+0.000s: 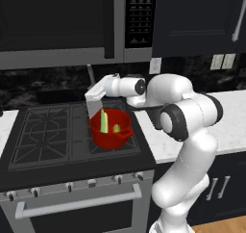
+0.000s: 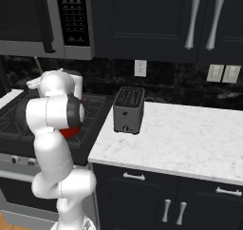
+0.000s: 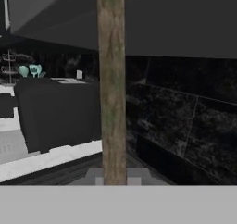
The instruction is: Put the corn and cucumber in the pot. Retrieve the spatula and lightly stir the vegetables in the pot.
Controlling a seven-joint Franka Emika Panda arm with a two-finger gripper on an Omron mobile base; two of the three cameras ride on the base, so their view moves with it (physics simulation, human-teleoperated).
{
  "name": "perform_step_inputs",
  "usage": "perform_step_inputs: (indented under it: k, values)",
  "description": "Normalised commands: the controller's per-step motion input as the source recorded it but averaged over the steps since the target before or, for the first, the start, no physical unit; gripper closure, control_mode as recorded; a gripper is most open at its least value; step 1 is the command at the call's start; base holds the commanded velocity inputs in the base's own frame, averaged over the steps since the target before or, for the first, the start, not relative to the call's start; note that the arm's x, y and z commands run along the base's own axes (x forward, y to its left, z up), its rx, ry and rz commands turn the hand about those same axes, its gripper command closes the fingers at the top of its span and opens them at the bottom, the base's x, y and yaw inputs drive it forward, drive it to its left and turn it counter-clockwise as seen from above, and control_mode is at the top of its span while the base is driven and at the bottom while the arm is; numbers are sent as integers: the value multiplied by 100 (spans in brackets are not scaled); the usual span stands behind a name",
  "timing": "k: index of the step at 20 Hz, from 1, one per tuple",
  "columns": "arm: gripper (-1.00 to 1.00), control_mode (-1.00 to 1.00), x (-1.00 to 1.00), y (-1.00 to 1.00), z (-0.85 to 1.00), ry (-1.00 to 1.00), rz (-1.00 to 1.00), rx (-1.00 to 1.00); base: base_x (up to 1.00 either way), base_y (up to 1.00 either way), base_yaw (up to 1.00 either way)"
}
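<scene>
The red pot [image 1: 111, 136] stands on the stove's right front burner. Inside it the light green cucumber [image 1: 103, 122] leans upright, and the pale-yellow corn [image 1: 116, 128] lies beside it to the right. My gripper [image 1: 97, 90] hovers above the pot's left rim, shut on the spatula [image 1: 94, 105]. Its grey blade hangs down to the pot's left edge, and its thin handle points up. In the hand view the spatula handle [image 3: 111, 79] runs straight up from between my gripper [image 3: 116, 177] tips. From the right, my arm hides most of the pot [image 2: 72, 131].
The black stove [image 1: 48, 131] has knobs along its front. A microwave [image 1: 57, 25] hangs low over it. A dark toaster [image 2: 128, 109] sits on the white marble counter [image 2: 190, 138] to the right. Dark cabinets hang above.
</scene>
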Motion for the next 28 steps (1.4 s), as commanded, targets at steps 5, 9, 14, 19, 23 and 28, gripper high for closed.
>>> perform_step_inputs:
  k: [5, 9, 14, 19, 23, 28]
  values:
    - [100, -100, 64, -69, -48, -4, 58, 22, 0, 0, 0]
    - [100, -100, 56, -67, -52, 0, 58, 24, 0, 0, 0]
    - [100, -100, 65, -72, -43, 0, 53, 26, 0, 0, 0]
    - [100, -100, 80, -81, -28, 0, 46, 28, 0, 0, 0]
    - [100, -100, 72, -95, -32, 0, 41, 26, 0, 0, 0]
    - [100, -100, 48, -100, -24, 0, 39, 26, 0, 0, 0]
